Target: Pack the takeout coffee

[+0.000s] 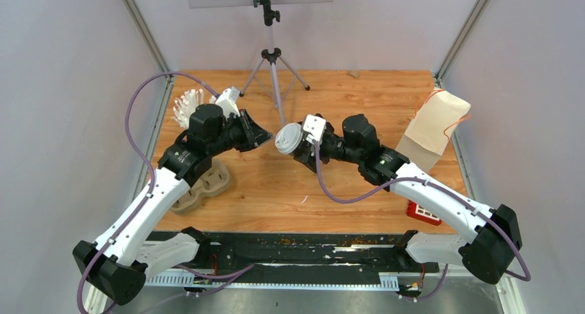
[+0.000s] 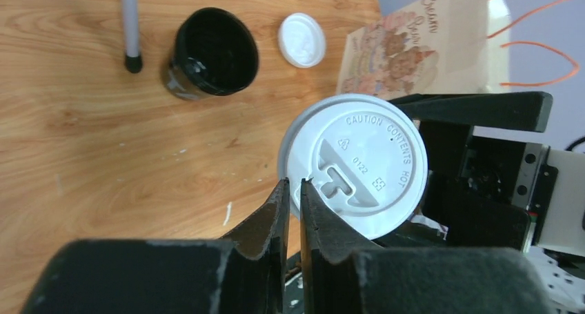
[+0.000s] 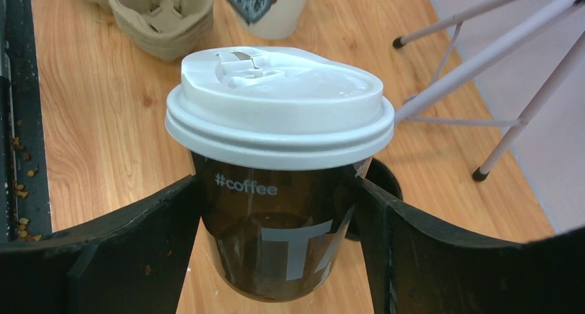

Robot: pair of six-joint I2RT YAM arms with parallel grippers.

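Pale walls close in a wooden bench (image 1: pixel 359 183), and above its middle the right hand (image 3: pixel 279 190) holds the lidded cup (image 3: pixel 276 231) by its black sides, one finger on each side. The cup is raised off the bench and tipped, so that its white lid (image 2: pixel 355 165) faces the left hand (image 2: pixel 294 186). The left hand is narrow, its fingers almost together, with the tips just short of that lid; they neither pinch the rim nor touch it. A second cup (image 2: pixel 214 52) is on the bench with no lid, a loose lid (image 2: pixel 301 40) lies near it, and the pulp tray (image 1: pixel 207 186) is well apart, at the left of the bench. I judge that the danger is at the lid: a pull or a push from the left hand on one edge can lift it off the cup, because probably only a press fit keeps it there. Also the cup hangs tilted, so if the right hand gets wider before something else carries the cup, it will drop and roll on the bench
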